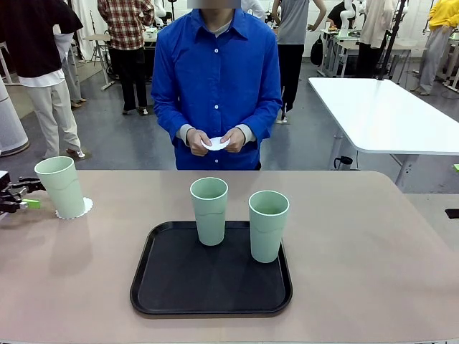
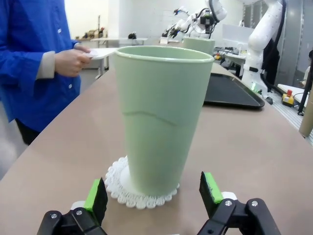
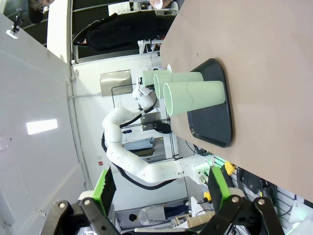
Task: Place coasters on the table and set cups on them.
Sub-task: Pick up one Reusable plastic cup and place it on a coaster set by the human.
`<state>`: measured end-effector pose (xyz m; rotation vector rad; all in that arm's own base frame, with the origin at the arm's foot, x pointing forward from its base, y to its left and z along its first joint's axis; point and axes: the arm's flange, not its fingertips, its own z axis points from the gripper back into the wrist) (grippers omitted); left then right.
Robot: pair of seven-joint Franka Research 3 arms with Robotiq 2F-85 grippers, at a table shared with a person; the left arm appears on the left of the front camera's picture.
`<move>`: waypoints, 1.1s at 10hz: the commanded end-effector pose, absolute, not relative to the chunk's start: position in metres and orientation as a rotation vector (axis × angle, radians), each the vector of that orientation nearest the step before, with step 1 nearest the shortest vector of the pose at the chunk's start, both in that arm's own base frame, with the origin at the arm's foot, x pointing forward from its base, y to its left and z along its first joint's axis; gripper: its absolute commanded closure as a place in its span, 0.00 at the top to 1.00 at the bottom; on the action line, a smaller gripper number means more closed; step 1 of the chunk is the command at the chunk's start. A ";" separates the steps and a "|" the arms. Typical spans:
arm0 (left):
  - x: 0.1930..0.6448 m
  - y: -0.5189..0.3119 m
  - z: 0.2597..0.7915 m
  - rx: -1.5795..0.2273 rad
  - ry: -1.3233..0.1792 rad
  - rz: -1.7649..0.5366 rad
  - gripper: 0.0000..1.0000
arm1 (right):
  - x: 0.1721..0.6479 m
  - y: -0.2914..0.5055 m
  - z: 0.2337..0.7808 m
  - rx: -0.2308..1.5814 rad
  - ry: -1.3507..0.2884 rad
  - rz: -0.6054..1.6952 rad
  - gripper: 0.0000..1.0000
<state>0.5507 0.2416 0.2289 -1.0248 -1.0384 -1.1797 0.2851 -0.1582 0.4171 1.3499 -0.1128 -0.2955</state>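
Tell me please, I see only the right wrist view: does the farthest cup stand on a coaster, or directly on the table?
Observer: On a coaster. That cup stands upright on a white coaster on the table, left of the tray.
Operator: Does the left gripper hold it?
Observer: No. The left gripper is open, with both pads short of the cup.
Operator: Is there another coaster?
Observer: Yes. The person at the far side holds a second coaster in front of the body.
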 end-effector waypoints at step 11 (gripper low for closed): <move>0.438 0.159 0.546 -0.462 -0.514 -0.783 1.00 | 0.287 -0.158 0.417 1.365 -0.126 -0.300 1.00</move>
